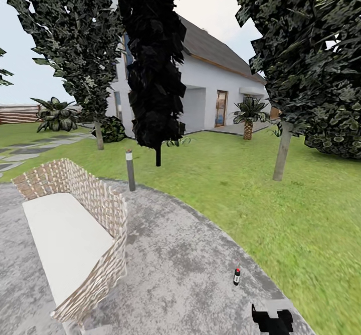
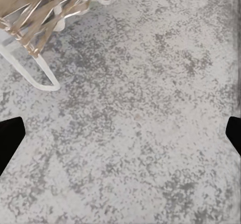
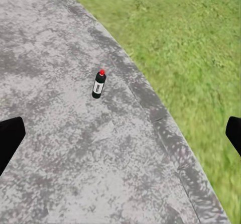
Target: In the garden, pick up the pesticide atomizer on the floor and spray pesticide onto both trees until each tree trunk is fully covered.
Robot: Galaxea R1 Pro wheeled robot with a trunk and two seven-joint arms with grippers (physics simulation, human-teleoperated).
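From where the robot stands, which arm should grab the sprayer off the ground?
Right, most likely. The pesticide atomizer stands upright on the paving, ahead of the open right gripper. The left gripper faces bare paving beside the wicker bench.

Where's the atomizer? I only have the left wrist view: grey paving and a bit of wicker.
Observer: The pesticide atomizer stands upright on the paving near the lawn edge, ahead of the right gripper.
Operator: Is the right gripper on it?
Observer: No. In the right wrist view the atomizer is well clear of the open fingertips, untouched.
Operator: Trees?
Observer: Three leafy trees rise from the lawn: one to the right, one straight ahead, one further back left.
Operator: What's the wicker?
Observer: A woven bench with a white seat, left of the robot.
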